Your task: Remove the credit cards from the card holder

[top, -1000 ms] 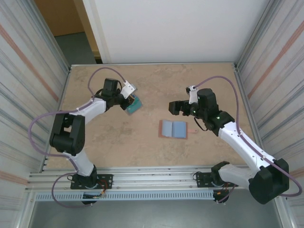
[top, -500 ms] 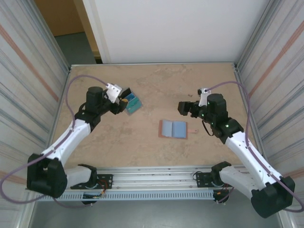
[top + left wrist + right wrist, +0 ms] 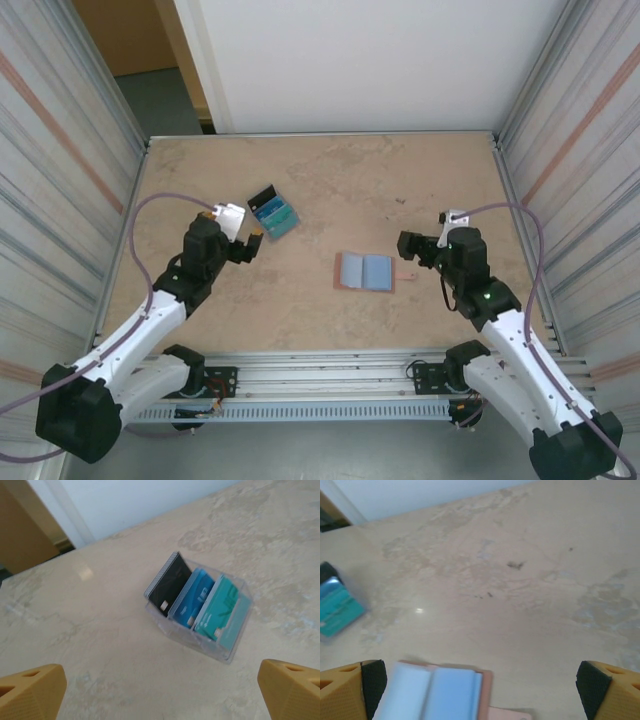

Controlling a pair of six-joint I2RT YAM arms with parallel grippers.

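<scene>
Count's easy: three cards [image 3: 273, 215], so a black card [image 3: 166, 584], a blue card [image 3: 192, 599] and a teal card [image 3: 220, 611], all in one clear tray [image 3: 200, 642]. One wallet [image 3: 365, 271], lying open near the table's [image 3: 450, 180] middle.

No text, brand, number or sign can be read. The credit cards [image 3: 192, 597] stand on edge in a clear tray [image 3: 227, 652]. The blue and teal ones carry pale markings, too small and blurred to make out. The open card holder [image 3: 364, 271] shows plain blue-grey pockets with no legible lettering.
</scene>
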